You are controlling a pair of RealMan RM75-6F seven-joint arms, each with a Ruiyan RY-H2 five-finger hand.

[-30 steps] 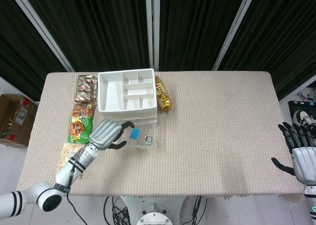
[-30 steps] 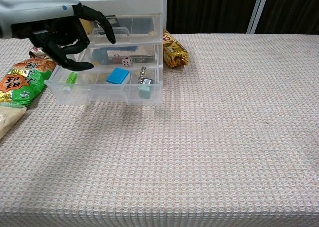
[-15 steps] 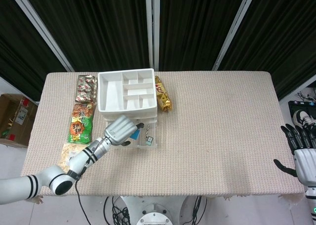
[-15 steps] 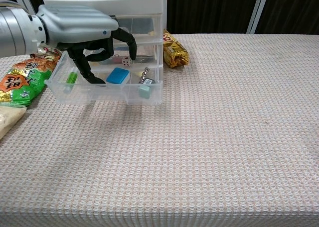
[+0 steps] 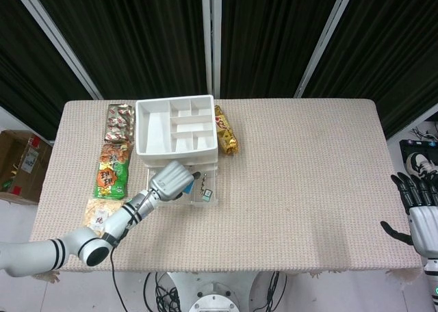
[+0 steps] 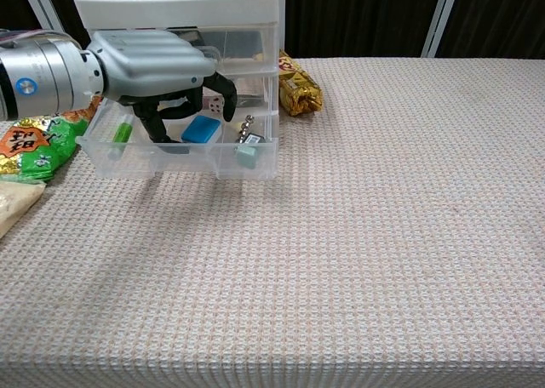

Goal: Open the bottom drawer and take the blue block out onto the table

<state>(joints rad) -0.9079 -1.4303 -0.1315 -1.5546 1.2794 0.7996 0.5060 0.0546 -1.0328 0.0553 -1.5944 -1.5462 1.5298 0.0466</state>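
Note:
The clear bottom drawer (image 6: 183,164) of the white drawer unit (image 5: 176,126) is pulled out toward me. The blue block (image 6: 202,129) lies flat on the drawer's floor. My left hand (image 6: 166,69) reaches down into the drawer, its fingers curled over the block, thumb at the block's left and a fingertip (image 6: 228,105) at its right. I cannot tell whether they touch it. In the head view the left hand (image 5: 171,180) hides most of the block. My right hand (image 5: 419,213) hangs open off the table's right edge.
The drawer also holds a green marker (image 6: 122,134), a small teal piece (image 6: 247,155) and a die (image 6: 216,105). Left of the unit lie a green snack packet (image 6: 30,145) and a beige one (image 6: 13,202). A golden packet (image 6: 298,90) lies right of it.
My left hand has moved right from the drawer's left end and lowered into it, its fingers now curling around the blue block. The right hand has barely moved.

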